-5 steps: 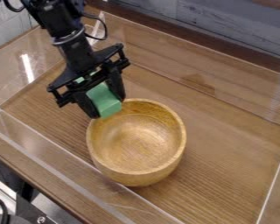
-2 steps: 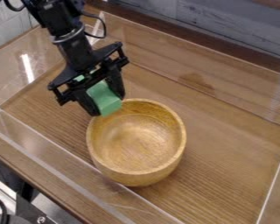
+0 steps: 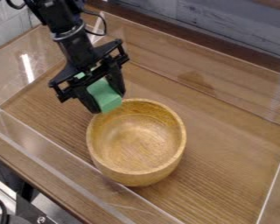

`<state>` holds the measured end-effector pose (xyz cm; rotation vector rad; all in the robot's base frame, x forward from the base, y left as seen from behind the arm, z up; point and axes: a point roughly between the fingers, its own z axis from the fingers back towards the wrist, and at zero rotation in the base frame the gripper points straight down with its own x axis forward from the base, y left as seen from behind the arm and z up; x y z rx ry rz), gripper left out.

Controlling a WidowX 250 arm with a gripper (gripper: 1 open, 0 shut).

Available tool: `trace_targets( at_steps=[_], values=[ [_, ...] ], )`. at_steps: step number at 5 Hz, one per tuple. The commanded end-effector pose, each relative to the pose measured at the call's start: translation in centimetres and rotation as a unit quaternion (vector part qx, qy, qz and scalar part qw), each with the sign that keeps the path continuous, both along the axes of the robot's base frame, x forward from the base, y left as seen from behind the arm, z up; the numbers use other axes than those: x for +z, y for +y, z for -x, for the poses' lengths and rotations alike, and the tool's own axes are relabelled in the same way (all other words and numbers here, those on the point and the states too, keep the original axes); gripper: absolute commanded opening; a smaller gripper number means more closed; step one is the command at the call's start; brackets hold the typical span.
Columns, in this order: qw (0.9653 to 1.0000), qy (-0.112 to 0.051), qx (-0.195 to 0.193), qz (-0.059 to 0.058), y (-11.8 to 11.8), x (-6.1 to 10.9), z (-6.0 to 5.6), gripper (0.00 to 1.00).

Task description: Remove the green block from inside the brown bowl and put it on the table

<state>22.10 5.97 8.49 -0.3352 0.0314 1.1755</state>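
Here's the arm coming in from the upper left, black fingers (image 3: pixel 97 92) clamped on the green block (image 3: pixel 104 96), one finger on either side of it. The block hangs tilted, its lower end just above the brown bowl's (image 3: pixel 136 140) rim at the upper-left edge; whether it touches the rim I cannot tell. It is out of the bowl's hollow, which shows bare grain all the way down.

Now the room around it. The bowl sits toward the near middle of the worktop (image 3: pixel 224 96), and a clear acrylic wall (image 3: pixel 60 166) runs diagonally along the near-left side, close to the bowl's lower edge. Tight there. Another clear panel (image 3: pixel 276 179) stands at the far right. Between the bowl and that right panel lies a broad open stretch of wood grain, and there is more bare worktop behind the bowl, up toward the back edge. Left of the fingers, a narrower strip of worktop runs to the left wall.

Against the frame a second ago: the fingers and block sit slightly higher, same tilt, same grip. The bowl has not shifted. The arm is slowly lifting the block.
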Motion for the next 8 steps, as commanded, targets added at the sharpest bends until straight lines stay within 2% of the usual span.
trace_targets(
  at_steps=[1,8],
  values=[
    [0.9997,-0.021,0.004,-0.009,0.73,1.08,-0.82,0.0],
    [0.9997,-0.021,-0.008,-0.006,1.16,1.05,-1.09,0.0]
  ],
)
